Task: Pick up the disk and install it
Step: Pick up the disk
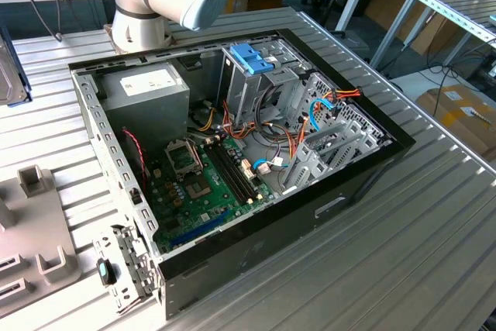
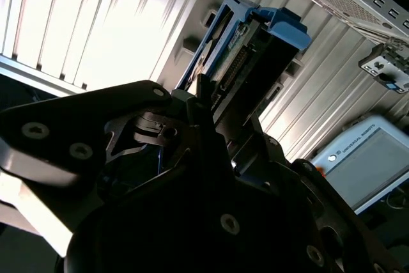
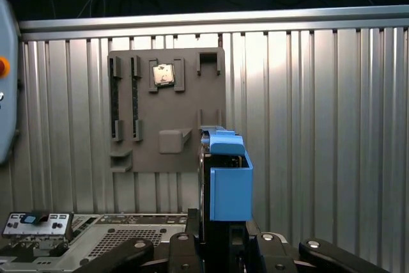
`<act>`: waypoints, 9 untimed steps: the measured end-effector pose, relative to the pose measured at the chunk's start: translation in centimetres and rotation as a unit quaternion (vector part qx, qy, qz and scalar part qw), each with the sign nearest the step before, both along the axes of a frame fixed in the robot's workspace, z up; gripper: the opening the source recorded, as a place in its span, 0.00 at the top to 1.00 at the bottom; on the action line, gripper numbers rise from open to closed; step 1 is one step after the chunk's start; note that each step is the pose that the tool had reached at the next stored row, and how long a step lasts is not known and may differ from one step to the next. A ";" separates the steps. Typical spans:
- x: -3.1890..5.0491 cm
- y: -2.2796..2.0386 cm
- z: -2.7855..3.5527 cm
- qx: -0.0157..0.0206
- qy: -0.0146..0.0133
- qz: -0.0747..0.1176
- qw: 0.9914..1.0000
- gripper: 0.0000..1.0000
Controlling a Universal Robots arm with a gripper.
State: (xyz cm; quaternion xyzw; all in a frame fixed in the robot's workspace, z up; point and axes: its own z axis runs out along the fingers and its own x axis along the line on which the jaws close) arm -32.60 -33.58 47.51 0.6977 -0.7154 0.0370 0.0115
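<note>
The disk [image 3: 227, 177] stands on edge between my fingers, its light-blue carrier rail facing the first wrist view. My gripper [image 3: 220, 238] is shut on the disk's lower end, one dark finger [image 3: 182, 247] on each side. In the second wrist view the disk [image 2: 252, 55] juts out from the black gripper [image 2: 214, 119] over the ribbed table, its connector edge showing. At the exterior view's left edge a silver slab with a blue rim, the disk [image 1: 9, 75], hangs beside the open computer case [image 1: 232, 153].
The case holds a metal drive cage with a darker blue bracket [image 1: 252, 58], a power supply [image 1: 147, 91], cables and a green board [image 1: 198, 191]. A grey fixture plate [image 3: 166, 110] lies on the table beyond the disk. A teach pendant [image 2: 367, 158] lies nearby.
</note>
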 end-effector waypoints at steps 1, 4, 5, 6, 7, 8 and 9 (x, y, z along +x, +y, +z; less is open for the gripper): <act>0.13 0.00 0.00 0.000 0.000 0.000 1.000 0.65; 0.81 0.00 0.00 0.000 0.000 0.000 1.000 0.65; 1.02 0.00 0.00 0.000 0.000 0.000 1.000 0.65; 1.18 0.00 0.00 0.000 0.000 0.000 1.000 0.65; 1.36 0.00 0.00 0.000 0.000 0.000 1.000 0.65; 1.51 0.00 0.00 0.000 0.000 0.000 1.000 0.65; 1.70 0.00 0.00 0.000 0.000 0.000 1.000 0.65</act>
